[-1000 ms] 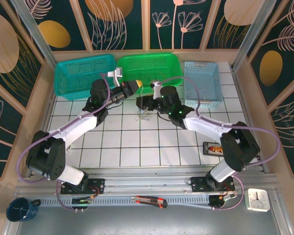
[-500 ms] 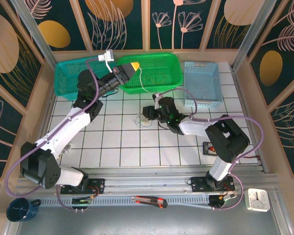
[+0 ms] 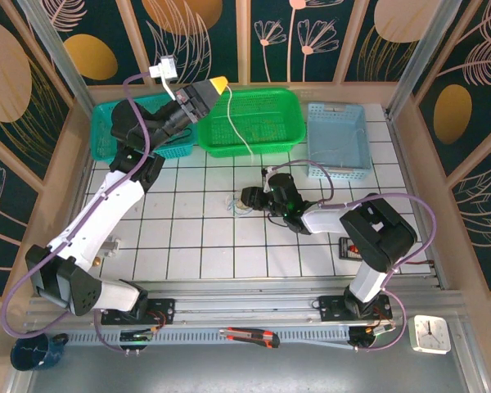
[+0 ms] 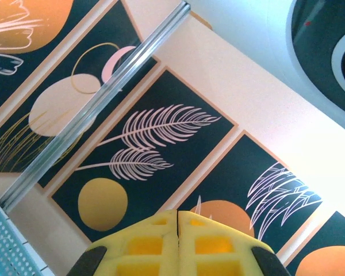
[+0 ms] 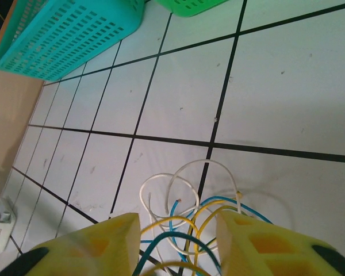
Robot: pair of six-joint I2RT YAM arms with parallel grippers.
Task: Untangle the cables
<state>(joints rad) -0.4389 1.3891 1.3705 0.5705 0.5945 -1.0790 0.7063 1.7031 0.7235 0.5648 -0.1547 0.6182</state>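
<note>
The cables (image 5: 187, 227) are bunched on the tiled counter (image 3: 188, 246), straddled by the spread right hand (image 5: 175, 221). One white strand (image 3: 234, 123) has been lifted clear over the green basket (image 3: 274, 123), pinched in the pressed-together left hand (image 3: 217, 84). That wire is judged to be separated from the bunch.

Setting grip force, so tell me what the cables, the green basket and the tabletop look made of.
Cables: thin wires in smooth, plastic-looking insulation, white, yellow and blue; they hold springy loops. Green basket: likely moulded plastic, slotted lattice walls. Tabletop: looks like smooth white tile with dark grout lines, possibly a printed sheet.
</note>
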